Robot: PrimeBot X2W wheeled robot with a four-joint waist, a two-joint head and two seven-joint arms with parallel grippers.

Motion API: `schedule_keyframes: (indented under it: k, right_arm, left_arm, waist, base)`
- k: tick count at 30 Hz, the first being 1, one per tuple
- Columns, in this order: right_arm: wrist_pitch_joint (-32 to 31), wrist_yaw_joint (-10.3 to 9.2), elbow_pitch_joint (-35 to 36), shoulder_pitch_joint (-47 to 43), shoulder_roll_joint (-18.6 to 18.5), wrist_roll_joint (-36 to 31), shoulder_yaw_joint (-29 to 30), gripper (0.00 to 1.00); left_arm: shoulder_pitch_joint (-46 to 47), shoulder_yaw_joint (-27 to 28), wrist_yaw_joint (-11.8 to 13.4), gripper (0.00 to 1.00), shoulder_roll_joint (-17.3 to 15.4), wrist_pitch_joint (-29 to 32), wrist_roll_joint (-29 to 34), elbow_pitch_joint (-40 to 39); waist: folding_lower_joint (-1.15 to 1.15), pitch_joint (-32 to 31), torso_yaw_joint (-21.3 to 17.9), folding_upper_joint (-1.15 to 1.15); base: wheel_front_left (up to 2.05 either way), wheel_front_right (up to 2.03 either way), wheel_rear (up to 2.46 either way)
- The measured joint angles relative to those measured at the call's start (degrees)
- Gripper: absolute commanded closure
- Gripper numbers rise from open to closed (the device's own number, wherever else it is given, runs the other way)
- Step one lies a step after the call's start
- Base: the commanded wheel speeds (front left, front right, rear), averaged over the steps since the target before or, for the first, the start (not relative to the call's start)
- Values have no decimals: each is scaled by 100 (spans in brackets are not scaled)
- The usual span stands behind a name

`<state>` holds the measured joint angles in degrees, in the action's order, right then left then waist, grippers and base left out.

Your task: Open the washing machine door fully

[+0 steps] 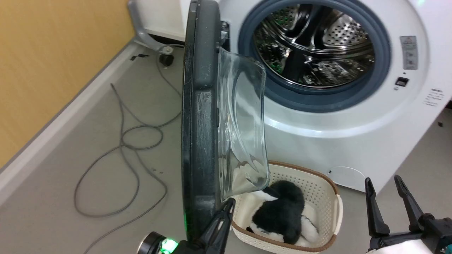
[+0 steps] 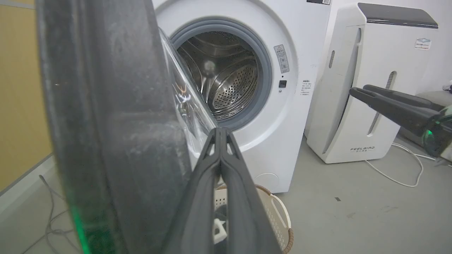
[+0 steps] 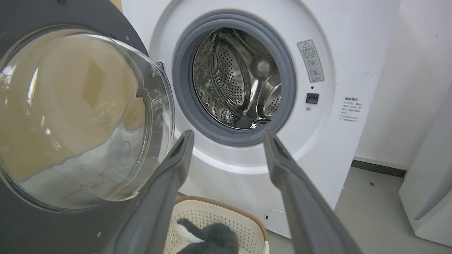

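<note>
The washing machine door [image 1: 199, 123] is standing edge-on in the head view, swung out roughly square to the washing machine [image 1: 317, 141]. Its top is running off the frame, and its glass bowl [image 1: 243, 127] is covering part of the white basket [image 1: 323, 183], where a black-and-white furry thing [image 1: 282, 211] is lying, too bunched to identify. The left gripper [image 1: 230, 204] is sitting by the door's lower rim; I cannot tell whether it is touching. The left wrist view is showing its fingers [image 2: 204, 176] pressed together, with a white appliance [image 2: 353, 106] beyond. The right gripper [image 1: 384, 179] is hovering with fingers spread, well apart from the door. The right wrist view is revealing the door's inner face, and a grey cable [image 1: 123, 148] is looping across the floor [image 1: 106, 106].
</note>
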<state>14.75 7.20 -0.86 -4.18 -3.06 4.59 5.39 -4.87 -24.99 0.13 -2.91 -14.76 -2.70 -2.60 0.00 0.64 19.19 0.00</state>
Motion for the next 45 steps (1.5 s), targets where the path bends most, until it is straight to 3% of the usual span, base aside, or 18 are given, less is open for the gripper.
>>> schedule_keyframes:
  k: [19, 33, 45]
  right_arm:
    - [0, 0, -34, 1, 1, -7, -58, 0]
    - [0, 0, -14, 162, 1, -188, -73, 0]
    - [0, 0, 41, 406, 2, -409, -7, 0]
  left_arm:
    - [158, 1187, 252, 100, -346, -21, -65, 416]
    - [884, 2494, 426, 100, -314, -16, -422, 813]
    - [1569, 3605, 398, 100, -313, -16, -442, 1192]
  waist:
    - [0, 9, 584, 0]
    - [0, 429, 544, 0]
    - [0, 943, 406, 0]
  base:
    - [0, 0, 0]
    - [0, 0, 0]
    - [0, 0, 0]
